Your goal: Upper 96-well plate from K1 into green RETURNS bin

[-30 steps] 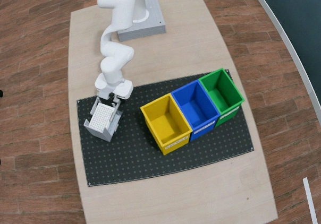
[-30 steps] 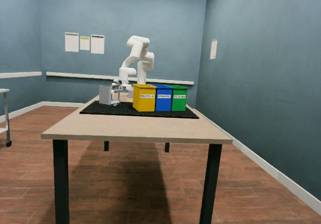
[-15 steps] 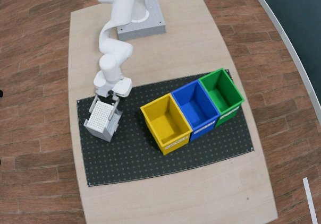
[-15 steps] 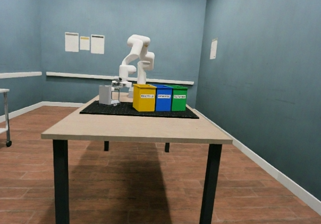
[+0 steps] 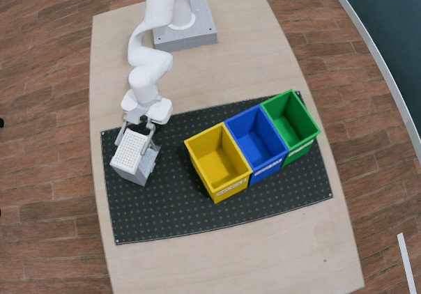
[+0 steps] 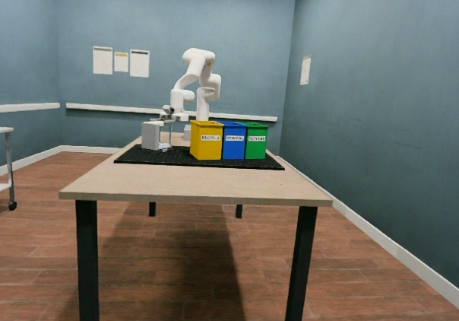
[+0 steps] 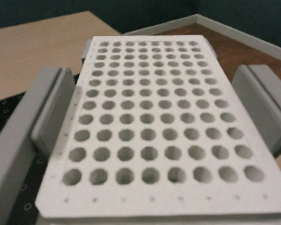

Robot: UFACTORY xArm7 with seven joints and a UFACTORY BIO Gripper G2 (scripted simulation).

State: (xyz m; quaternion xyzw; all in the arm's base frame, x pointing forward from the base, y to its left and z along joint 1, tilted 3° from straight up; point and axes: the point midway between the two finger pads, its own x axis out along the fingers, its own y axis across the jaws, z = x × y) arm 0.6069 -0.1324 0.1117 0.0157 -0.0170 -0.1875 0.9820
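Observation:
The white upper 96-well plate [image 5: 129, 150] [image 7: 140, 206] is level between the fingers of my gripper [image 5: 130, 148] [image 7: 157, 111], which is shut on its two long sides. It is raised to about the top of the grey stack rack K1 [image 5: 129, 177] [image 6: 150, 137]. In the wrist view no rack walls show beside it. A pale surface shows low in the rack; whether it is the lower plate I cannot tell. The green RETURNS bin [image 5: 303, 117] [image 6: 256, 150] stands upright at the far right of the row.
The blue bin [image 5: 256, 146] [image 6: 233, 150] stands upright in the middle of the row. The yellow bin [image 5: 217, 166] [image 6: 205, 150] stands upright nearest the rack, with a gap between them. Rack and bins stand on the black perforated mat [image 5: 167, 214] [image 6: 182, 160].

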